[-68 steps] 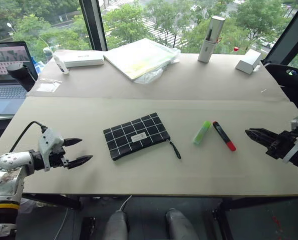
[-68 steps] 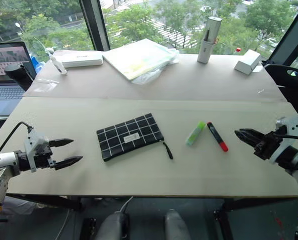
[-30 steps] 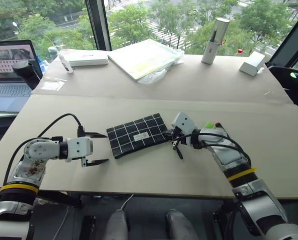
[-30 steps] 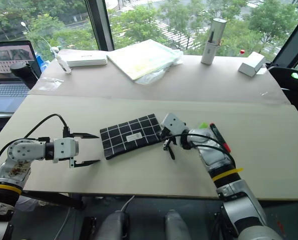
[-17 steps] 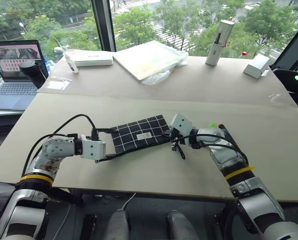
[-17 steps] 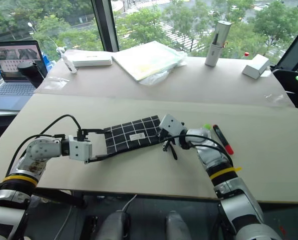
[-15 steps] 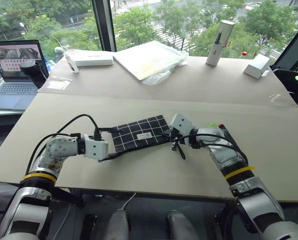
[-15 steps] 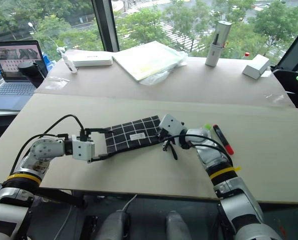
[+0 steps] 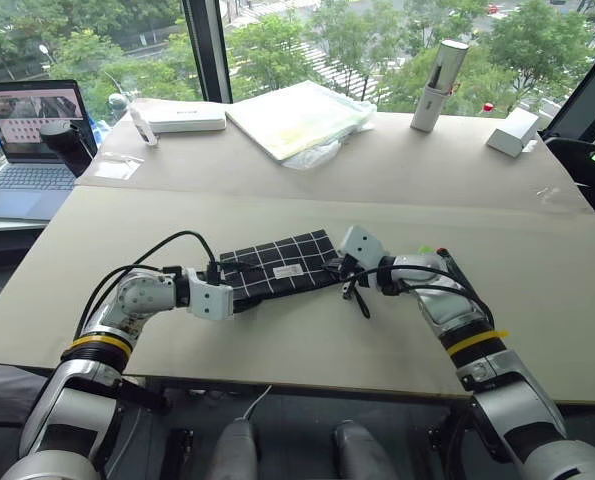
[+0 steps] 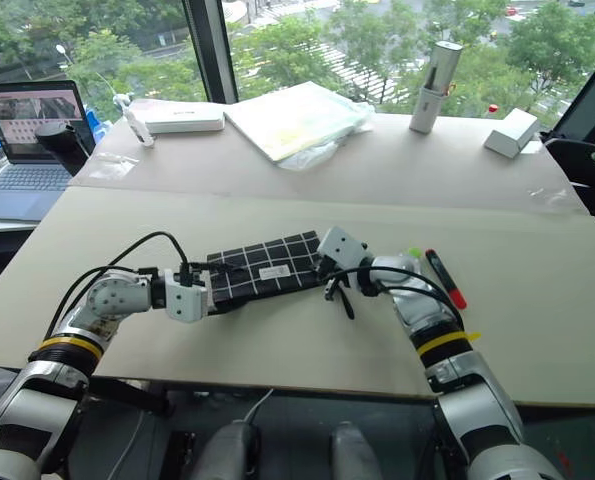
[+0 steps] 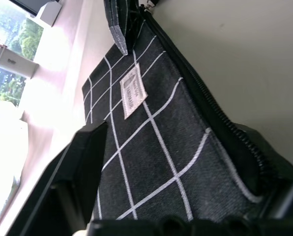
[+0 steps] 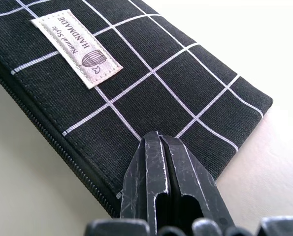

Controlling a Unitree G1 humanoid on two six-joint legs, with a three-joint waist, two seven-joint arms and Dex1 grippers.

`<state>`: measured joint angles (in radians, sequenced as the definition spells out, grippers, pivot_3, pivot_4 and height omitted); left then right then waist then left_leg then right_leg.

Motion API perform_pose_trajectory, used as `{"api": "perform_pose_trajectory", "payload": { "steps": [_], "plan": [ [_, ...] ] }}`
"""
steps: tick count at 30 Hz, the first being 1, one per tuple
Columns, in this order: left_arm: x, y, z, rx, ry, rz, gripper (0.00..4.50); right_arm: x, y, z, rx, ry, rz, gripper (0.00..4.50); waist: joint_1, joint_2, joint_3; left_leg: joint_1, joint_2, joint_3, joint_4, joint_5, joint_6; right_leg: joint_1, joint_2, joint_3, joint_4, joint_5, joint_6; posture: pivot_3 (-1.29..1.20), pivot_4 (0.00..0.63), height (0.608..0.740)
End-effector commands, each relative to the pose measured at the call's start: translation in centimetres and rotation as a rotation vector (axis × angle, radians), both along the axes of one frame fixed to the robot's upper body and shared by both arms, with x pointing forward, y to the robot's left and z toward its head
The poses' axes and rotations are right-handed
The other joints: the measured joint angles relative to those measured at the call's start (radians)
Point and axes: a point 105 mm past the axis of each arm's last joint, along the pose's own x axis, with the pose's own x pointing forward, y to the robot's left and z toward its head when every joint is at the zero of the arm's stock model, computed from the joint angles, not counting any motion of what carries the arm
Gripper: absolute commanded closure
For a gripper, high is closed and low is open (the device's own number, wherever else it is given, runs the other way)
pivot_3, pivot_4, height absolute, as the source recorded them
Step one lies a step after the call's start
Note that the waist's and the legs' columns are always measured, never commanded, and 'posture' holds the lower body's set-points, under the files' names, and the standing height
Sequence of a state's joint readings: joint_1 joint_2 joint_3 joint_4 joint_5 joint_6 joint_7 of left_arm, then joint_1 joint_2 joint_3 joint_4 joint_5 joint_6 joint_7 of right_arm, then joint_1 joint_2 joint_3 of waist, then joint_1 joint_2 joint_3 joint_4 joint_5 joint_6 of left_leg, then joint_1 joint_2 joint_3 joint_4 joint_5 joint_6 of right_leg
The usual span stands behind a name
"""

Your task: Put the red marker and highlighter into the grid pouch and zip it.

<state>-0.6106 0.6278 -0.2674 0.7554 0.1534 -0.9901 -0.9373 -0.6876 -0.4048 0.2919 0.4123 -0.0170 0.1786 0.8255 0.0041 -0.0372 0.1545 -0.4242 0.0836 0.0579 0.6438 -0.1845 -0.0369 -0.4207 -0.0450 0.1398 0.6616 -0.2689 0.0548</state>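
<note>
- Windows with green trees are running behind the beige table I am working over from the head camera.
- I am seeing the grid pouch lying flat near the middle of the table, label side up, its zipper edge facing the near side.
- My left gripper is straddling the pouch's left end: in the left wrist view one finger is lying over the far edge and the other along the zipper edge, with the fabric between them. Whether they are pinching it yet I cannot tell.
- My right gripper is sitting at the pouch's right end with its jaws clenched together, tips resting on that corner by the zipper; the right wrist view is showing nothing between them.
- I am seeing the strap loop trailing from the pouch's right corner.
- The highlighter is peeking out right of the pouch, behind my right forearm.
- The red marker is lying just right of the highlighter, apart from the pouch.
</note>
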Motion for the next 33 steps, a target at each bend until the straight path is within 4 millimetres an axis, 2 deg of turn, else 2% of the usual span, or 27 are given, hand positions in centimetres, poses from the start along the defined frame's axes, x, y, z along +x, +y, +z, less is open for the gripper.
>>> {"api": "perform_pose_trajectory", "payload": {
  "steps": [1, 5, 10, 11, 13, 15, 19, 22, 24, 27, 33],
  "plan": [
    [-0.5, -1.0, -0.2, 0.009, 0.021, -0.049, 2.88, 0.4, -0.3, 0.9, 0.010, -0.034, -0.010, 4.50, 0.000, 0.000, 0.000, 0.000, 0.000, 0.000, 0.000, 0.000, 0.000, 0.000, 0.000, 0.000, 0.000, 0.000, 0.000, 0.00, 0.150, 0.740],
    [-0.6, -0.9, -0.4, 0.017, 0.048, -0.047, 4.36, 0.5, -0.3, 0.9, 0.010, -0.035, -0.012, 4.50, -0.002, 0.000, 0.000, 0.000, 0.000, 0.000, 0.000, 0.000, 0.000, 0.000, 0.000, 0.000, 0.000, 0.000, 0.000, 0.00, 0.150, 0.740],
    [0.2, -0.5, 0.0, -0.024, 0.064, 0.030, 4.44, 1.1, -0.5, 1.5, 0.082, -0.009, -0.066, 4.50, -0.006, 0.000, 0.000, 0.000, 0.000, 0.000, 0.000, 0.000, 0.000, 0.000, 0.000, 0.000, 0.000, 0.000, 0.000, 0.00, 0.150, 0.740],
    [0.4, -0.4, 0.0, -0.032, 0.078, 0.055, 4.50, 1.2, -0.4, 1.9, 0.127, 0.004, -0.075, 3.91, -0.006, 0.000, 0.000, 0.000, 0.000, 0.000, 0.000, 0.000, 0.000, 0.000, 0.000, 0.000, 0.000, 0.000, 0.000, 0.00, 0.150, 0.740],
    [0.4, -0.2, -0.2, -0.034, 0.105, 0.079, 4.50, 1.4, -0.3, 3.0, 0.215, 0.030, -0.087, 3.39, -0.006, 0.000, 0.000, 0.000, 0.000, 0.000, 0.000, 0.000, 0.000, 0.000, 0.000, 0.000, 0.000, 0.000, 0.000, 0.00, 0.150, 0.740],
    [0.5, 0.0, -0.2, -0.057, 0.120, 0.102, 4.50, 1.8, -0.6, 4.5, 0.312, 0.038, -0.109, 2.68, -0.007, 0.000, 0.000, 0.000, 0.000, 0.000, 0.000, 0.000, 0.000, 0.000, 0.000, 0.000, 0.001, 0.000, 0.000, 0.00, 0.150, 0.740],
    [0.6, 0.3, 0.1, -0.130, 0.144, 0.162, 4.50, 1.6, -1.9, 8.8, 0.534, 0.101, -0.082, 1.34, -0.009, 0.000, 0.000, 0.000, 0.000, 0.000, 0.000, 0.000, 0.000, -0.001, 0.000, 0.000, 0.001, 0.000, 0.000, 0.00, 0.150, 0.740],
    [1.0, -0.3, 1.4, -0.273, 0.174, 0.220, 4.50, 0.8, -3.6, 10.9, 0.550, 0.075, -0.054, 1.34, -0.005, 0.000, 0.000, -0.001, 0.000, -0.001, 0.000, 0.000, 0.000, -0.001, 0.000, 0.000, 0.000, 0.000, 0.000, 0.00, 0.150, 0.740],
    [1.2, -0.5, 2.1, -0.342, 0.189, 0.250, 4.50, 0.2, -4.0, 10.7, 0.510, 0.073, -0.044, 1.34, -0.005, 0.000, 0.000, -0.002, 0.000, -0.001, 0.000, 0.000, 0.000, -0.001, 0.000, 0.000, 0.000, 0.000, 0.000, 0.00, 0.150, 0.740],
    [1.4, -0.9, 3.0, -0.413, 0.201, 0.285, 4.50, -0.9, -3.5, 9.3, 0.455, 0.102, -0.018, 1.34, -0.010, 0.000, 0.000, -0.002, 0.000, -0.001, -0.001, 0.000, 0.000, -0.002, 0.001, 0.000, 0.000, 0.000, 0.000, 0.00, 0.150, 0.740],
    [1.6, -1.6, 3.4, -0.465, 0.223, 0.315, 4.50, -2.2, -1.5, 4.1, 0.269, 0.134, -0.014, 1.34, -0.023, 0.000, 0.000, -0.003, 0.000, -0.003, -0.001, 0.000, 0.001, -0.002, 0.001, 0.000, 0.000, 0.000, 0.000, 0.00, 0.150, 0.740]
  ]
}}
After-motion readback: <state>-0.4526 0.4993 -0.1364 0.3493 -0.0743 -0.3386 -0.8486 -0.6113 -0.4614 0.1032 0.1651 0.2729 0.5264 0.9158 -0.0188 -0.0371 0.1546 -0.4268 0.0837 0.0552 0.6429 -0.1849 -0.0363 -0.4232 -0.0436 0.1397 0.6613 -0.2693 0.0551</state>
